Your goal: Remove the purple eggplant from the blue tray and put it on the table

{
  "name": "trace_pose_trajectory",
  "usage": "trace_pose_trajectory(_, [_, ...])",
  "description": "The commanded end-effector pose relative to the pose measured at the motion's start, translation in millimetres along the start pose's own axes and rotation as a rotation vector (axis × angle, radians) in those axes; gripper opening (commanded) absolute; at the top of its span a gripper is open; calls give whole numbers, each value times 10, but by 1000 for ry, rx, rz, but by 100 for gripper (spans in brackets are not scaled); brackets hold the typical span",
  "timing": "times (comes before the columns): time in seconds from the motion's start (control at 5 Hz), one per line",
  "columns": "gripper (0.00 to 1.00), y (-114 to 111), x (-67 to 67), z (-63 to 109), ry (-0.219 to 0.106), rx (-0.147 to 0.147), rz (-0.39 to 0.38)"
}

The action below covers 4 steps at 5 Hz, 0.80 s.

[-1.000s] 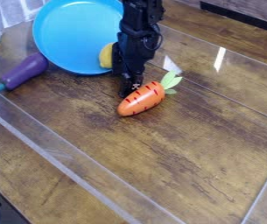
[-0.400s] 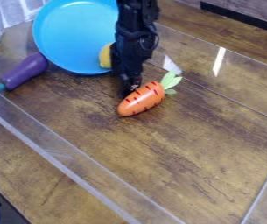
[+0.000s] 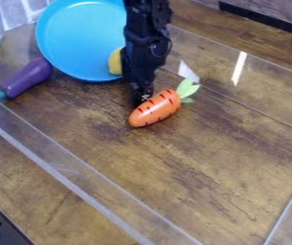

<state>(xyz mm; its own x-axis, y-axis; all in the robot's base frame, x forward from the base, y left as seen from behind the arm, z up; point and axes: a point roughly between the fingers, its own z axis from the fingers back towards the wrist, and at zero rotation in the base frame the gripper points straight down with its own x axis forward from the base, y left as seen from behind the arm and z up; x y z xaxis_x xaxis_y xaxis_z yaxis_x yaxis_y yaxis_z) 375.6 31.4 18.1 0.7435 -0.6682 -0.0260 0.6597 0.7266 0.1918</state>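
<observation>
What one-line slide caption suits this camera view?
Eggplant lies on the table beside the blue tray; gripper hovers by carrot.

Single black arm comes down from top centre, wrist near vertical, gripper (image 3: 142, 94) pointing almost straight down, tips low near surface; jaws look nearly closed, nothing between them as far as visible; finger detail dark, hard to resolve

wooden table (image 3: 174, 182), blue tray (image 3: 72, 43), eggplant (image 3: 27, 77), carrot (image 3: 155, 108)

text: none readable | labels: none | numbers: none
</observation>
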Motion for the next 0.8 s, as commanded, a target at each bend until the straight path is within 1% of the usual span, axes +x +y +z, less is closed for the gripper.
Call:
trace_pose_trajectory(0.0, [100,-266,-3,-46,12,-38,-62])
trace_pose_trajectory(0.2, [0,-280,35,-43,0,-43,-69])
trace_pose_trajectory(0.4, [100,-289,65,-29,-8,-44,-77])
trace_pose_trajectory(0.6, [0,-424,130,44,-16,-43,-102])
